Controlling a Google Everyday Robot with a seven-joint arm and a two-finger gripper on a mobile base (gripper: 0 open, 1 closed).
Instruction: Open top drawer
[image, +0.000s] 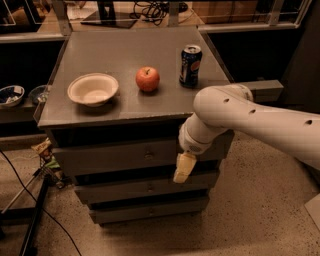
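Note:
The top drawer (110, 156) is a wide grey panel under the cabinet top, with a small metal knob (148, 155) at its centre. It looks closed, flush with the cabinet front. My white arm (250, 117) reaches in from the right. My gripper (183, 168) hangs down in front of the drawer's right part, right of the knob and a little below it. Its yellowish fingers (184, 166) point downward and touch no knob.
Two narrower grey drawers (145, 189) sit below. On the cabinet top (125, 50) stand a white bowl (93, 89), a red apple (148, 79) and a blue soda can (190, 65). Black cables and a tripod leg (35, 220) lie on the floor at left.

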